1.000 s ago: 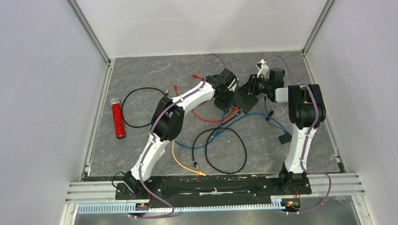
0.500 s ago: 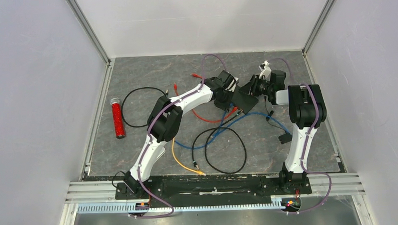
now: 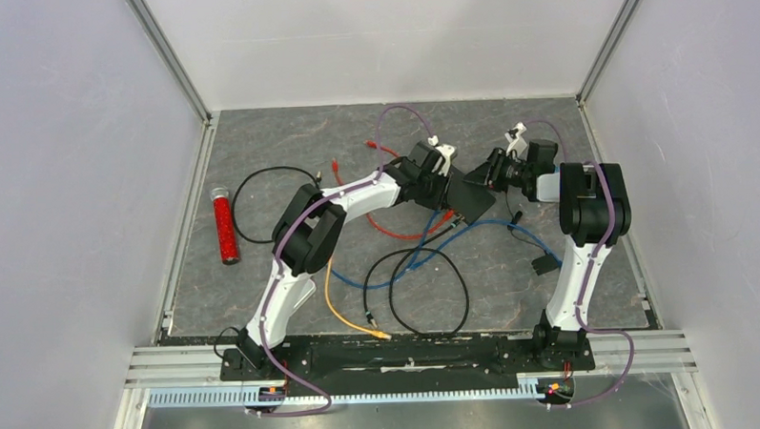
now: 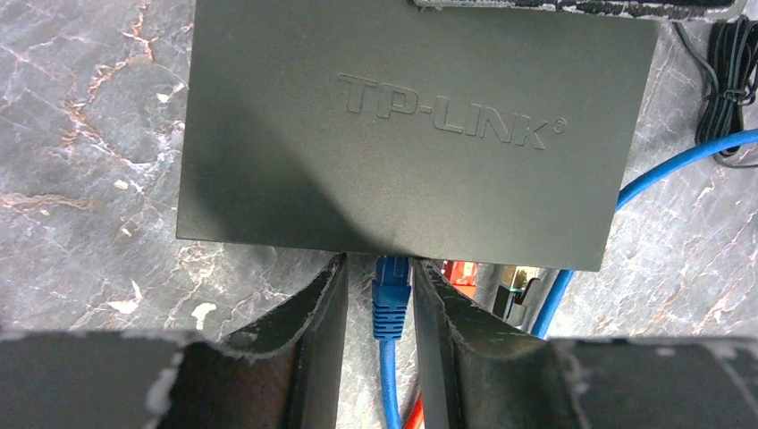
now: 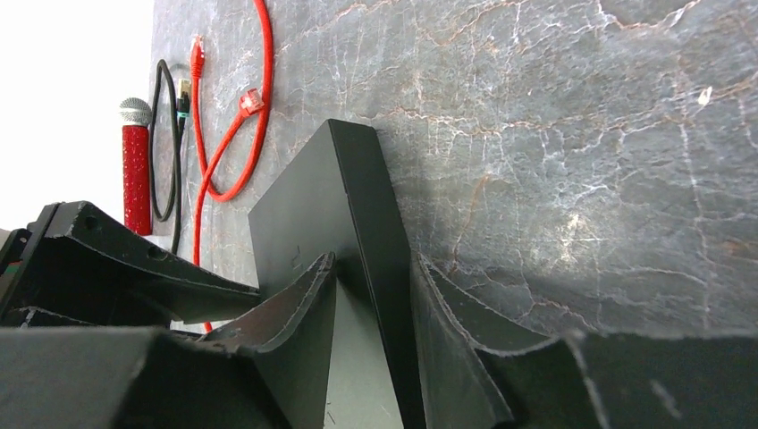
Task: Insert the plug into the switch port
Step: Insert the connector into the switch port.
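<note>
**Top view.** At the bottom edge, both arms are bolted to a black rail (image 3: 410, 350). Just above it, at lower centre, an orange cable (image 3: 339, 307) and a black cable loop (image 3: 467, 288) lie on the grey marbled desk (image 3: 259, 142).

The left arm (image 3: 301, 238) rises from the lower left and folds at a raised elbow left of centre. Its forearm reaches toward the upper right, with the wrist near the frame's centre. The right arm (image 3: 587, 236) stands steeply from the lower right, bends over right of centre, and turns its wrist leftward. Both wrists converge on the switch (image 4: 411, 134), a black box embossed TP-LINK, just above centre.

**Left wrist view.** The left gripper (image 4: 377, 268) is spread, with one finger on each side of the blue plug (image 4: 391, 299). There is a clear gap on the left, and the right finger is just beside the plug. At bottom centre, the plug's front end passes under the switch's near edge; how deeply it is seated cannot be told. The blue cable (image 4: 387, 384) runs down between the fingers.

**Right wrist view.** The right gripper (image 5: 373, 264) pinches the switch, with one finger against each broad face. The corner of the box projects past the fingertips at centre frame. Farther off, at upper left, lie a red cable (image 5: 266, 63) and a red cylinder (image 5: 136, 179).
</note>
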`<state>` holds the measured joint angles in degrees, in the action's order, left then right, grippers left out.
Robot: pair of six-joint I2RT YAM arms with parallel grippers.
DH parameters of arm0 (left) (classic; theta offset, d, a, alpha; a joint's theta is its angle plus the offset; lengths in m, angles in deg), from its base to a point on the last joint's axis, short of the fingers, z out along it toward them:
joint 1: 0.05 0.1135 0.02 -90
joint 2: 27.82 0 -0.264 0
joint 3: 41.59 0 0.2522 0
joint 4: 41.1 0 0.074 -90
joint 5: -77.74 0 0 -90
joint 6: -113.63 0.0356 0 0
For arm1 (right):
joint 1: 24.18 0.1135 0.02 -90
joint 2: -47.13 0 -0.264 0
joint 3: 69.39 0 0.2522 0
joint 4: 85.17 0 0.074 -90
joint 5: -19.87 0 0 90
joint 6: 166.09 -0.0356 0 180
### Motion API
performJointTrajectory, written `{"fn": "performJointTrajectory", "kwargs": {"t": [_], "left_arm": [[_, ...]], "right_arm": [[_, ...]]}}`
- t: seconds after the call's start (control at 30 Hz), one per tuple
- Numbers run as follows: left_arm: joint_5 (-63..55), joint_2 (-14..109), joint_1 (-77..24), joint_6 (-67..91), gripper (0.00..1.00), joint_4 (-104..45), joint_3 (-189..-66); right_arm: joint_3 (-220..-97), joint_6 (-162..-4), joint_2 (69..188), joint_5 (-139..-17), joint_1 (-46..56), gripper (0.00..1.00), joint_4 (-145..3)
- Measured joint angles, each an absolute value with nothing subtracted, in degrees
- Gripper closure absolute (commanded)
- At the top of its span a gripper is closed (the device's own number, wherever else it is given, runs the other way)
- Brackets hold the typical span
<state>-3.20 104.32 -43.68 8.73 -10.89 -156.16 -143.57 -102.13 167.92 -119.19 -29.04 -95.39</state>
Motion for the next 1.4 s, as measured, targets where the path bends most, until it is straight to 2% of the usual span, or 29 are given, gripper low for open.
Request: {"fn": "performJointTrajectory", "kwargs": {"t": [0.2,0.53,0.77,1.0,1.17,1.4], "left_arm": [[-3.4,101.9,-43.7,12.1,0.49,-14.2,-151.9],[-3.3,99.2,-43.6,18.7,0.48,-14.5,-147.9],[-2.0,99.0,-43.6,19.1,0.59,-15.5,-147.1],[-1.6,99.1,-44.0,19.1,0.7,-15.5,-147.0],[-1.6,99.2,-44.3,19.0,0.96,-15.5,-147.0],[-2.1,99.8,-44.4,18.3,0.98,-14.4,-148.0]], "right_arm": [[-144.8,-101.9,167.9,-119.7,-29.1,0.59,-92.7],[-145.6,-100.7,167.9,-119.9,-29.0,0.57,-90.5],[-146.9,-98.8,167.8,-120.3,-29.0,0.56,-87.7],[-148.5,-96.6,168.1,-120.5,-28.9,0.6,-84.5],[-149.2,-94.1,168.1,-120.2,-28.6,0.63,-82.5],[-148.8,-91.7,168.0,-120.1,-28.3,0.67,-82.5]]}}
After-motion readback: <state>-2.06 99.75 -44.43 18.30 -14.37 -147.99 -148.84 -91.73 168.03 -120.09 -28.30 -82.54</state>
